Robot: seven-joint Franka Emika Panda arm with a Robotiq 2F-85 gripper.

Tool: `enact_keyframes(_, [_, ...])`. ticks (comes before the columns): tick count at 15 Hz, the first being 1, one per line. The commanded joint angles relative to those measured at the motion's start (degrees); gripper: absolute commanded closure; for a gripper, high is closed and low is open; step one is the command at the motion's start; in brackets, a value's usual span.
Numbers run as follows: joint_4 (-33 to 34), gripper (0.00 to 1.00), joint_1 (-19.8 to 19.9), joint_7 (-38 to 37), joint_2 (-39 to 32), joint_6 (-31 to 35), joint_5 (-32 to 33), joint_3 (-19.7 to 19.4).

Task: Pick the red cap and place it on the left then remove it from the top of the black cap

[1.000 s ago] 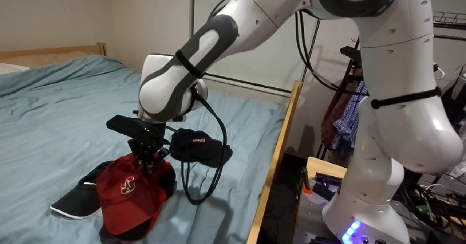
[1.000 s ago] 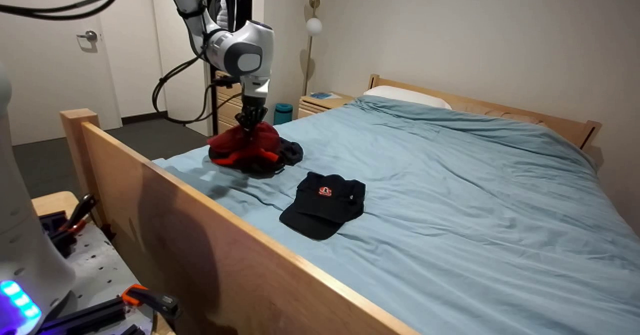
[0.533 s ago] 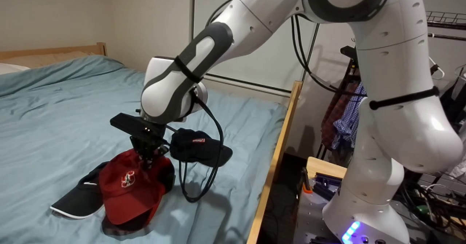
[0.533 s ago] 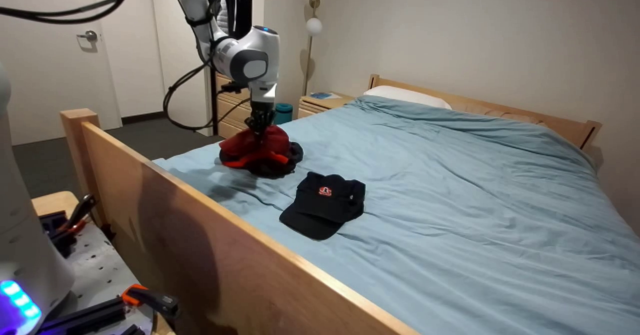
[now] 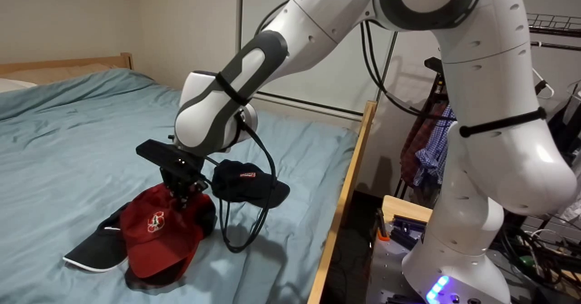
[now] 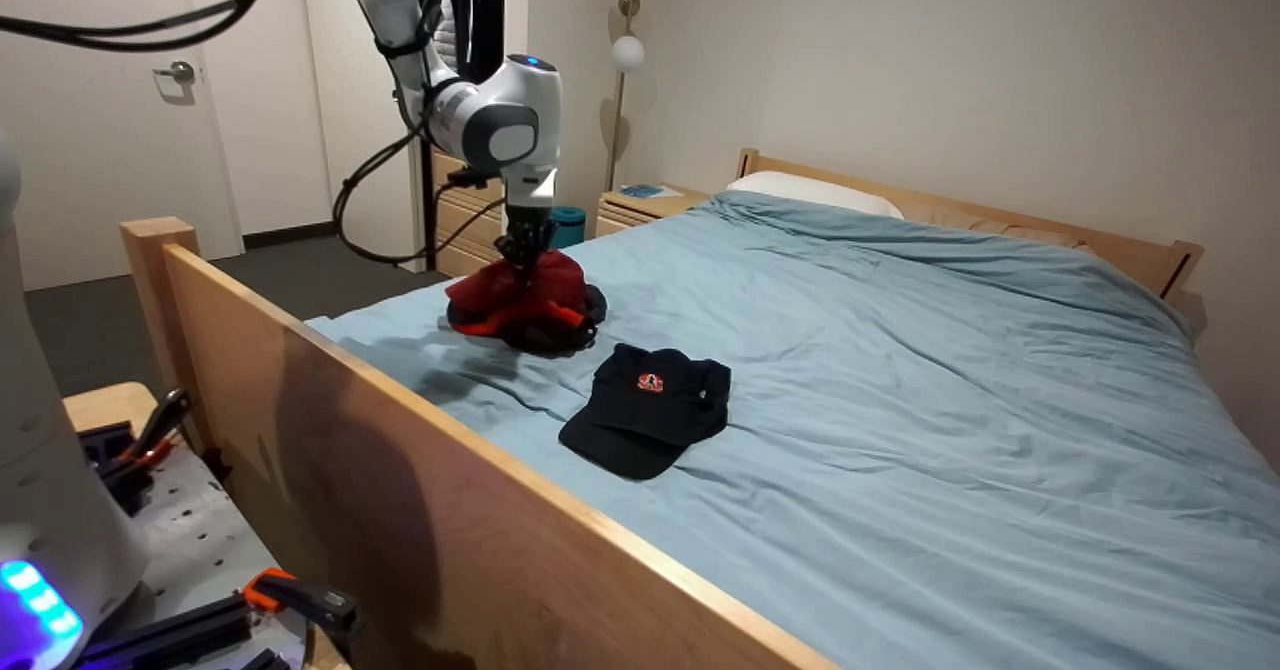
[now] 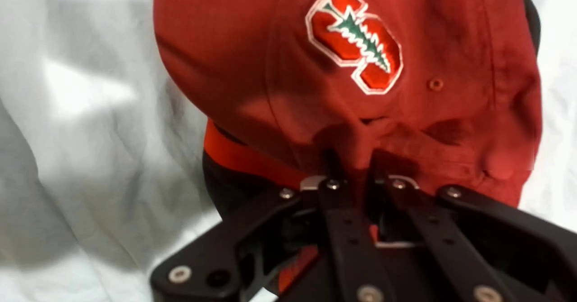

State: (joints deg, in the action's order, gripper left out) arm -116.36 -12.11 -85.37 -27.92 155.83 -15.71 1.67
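The red cap [image 5: 156, 249] has a tree logo on its front and lies partly over the black cap [image 5: 97, 252], whose brim has a pale edge. The brim shows beside it; the rest is mostly hidden. My gripper [image 5: 182, 198] is above the red cap's crown, slightly open on its cloth. In the wrist view the gripper [image 7: 356, 164] has red cloth between its close fingers, and the red cap [image 7: 216, 54] fills the upper middle. In an exterior view the red cap [image 6: 505, 285] hangs or rests at the bed's foot end; I cannot tell which. Dark material shows under it.
A plain all-black cap [image 5: 240, 183] with a small red logo lies apart on the bed; it also shows in an exterior view [image 6: 660, 415]. The wooden bed board [image 6: 400, 450] rises between robot base and bed. Cables [image 5: 245, 245] hang from the arm near the all-black cap.
My gripper and the red cap have shifted together, rightward in an exterior view and slightly up in the opposite picture. The red cap covers more of the black cap there. The other caps have not moved.
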Motion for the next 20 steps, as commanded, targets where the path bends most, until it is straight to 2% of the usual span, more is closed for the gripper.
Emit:
enact_keyframes(1, [1.69,0.54,0.6,0.29,-1.27,-0.22,-1.09,0.9])
enact_keyframes(8, [1.09,0.09,-0.49,-0.47,0.21,-0.09,0.36,-0.22])
enact_keyframes(10, [1.3,0.01,-1.03,-1.06,0.43,-0.53,1.49,-1.16])
enact_keyframes(18, [1.8,0.0,-0.57,0.54,0.38,-1.02,1.66,-0.97])
enact_keyframes(20, [1.68,0.2,-1.15,0.09,0.89,-1.12,2.38,-1.37])
